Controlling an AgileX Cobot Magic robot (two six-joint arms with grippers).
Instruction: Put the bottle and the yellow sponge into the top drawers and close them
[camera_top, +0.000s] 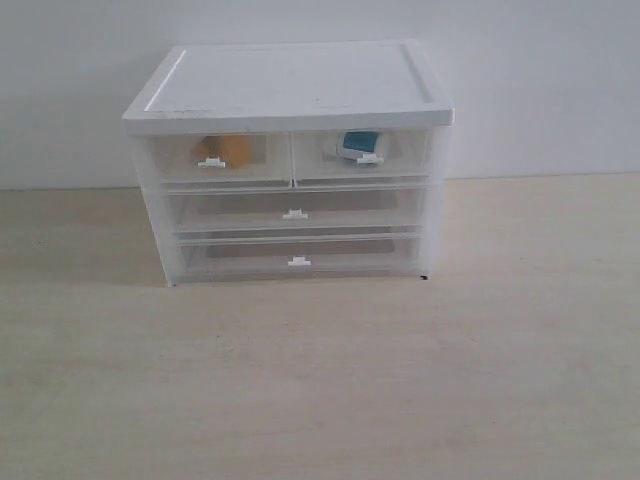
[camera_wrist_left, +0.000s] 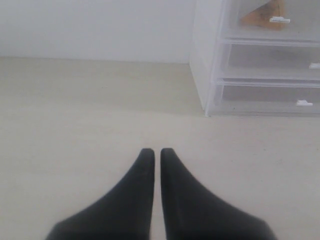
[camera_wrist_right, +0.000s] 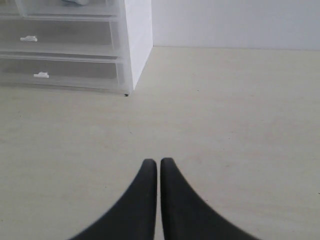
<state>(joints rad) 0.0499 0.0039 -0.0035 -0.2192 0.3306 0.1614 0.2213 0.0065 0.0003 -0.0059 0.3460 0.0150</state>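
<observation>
The white cabinet (camera_top: 290, 85) stands at the back of the table. Its two top drawers are pushed in. The yellow sponge (camera_top: 226, 149) shows through the left top drawer (camera_top: 215, 158) and again in the left wrist view as an orange wedge (camera_wrist_left: 263, 15). The bottle (camera_top: 359, 145), with its teal label, lies inside the right top drawer (camera_top: 362, 155). Neither arm appears in the exterior view. My left gripper (camera_wrist_left: 157, 151) is shut over bare table, well away from the cabinet (camera_wrist_left: 202, 60). My right gripper (camera_wrist_right: 158, 162) is shut too, empty, off the cabinet's other corner (camera_wrist_right: 137, 50).
Two full-width drawers (camera_top: 295, 212) (camera_top: 298, 258) sit shut below the top pair. A pale wall (camera_top: 560, 80) runs behind the cabinet. Light wooden tabletop (camera_top: 320, 380) stretches in front and to both sides.
</observation>
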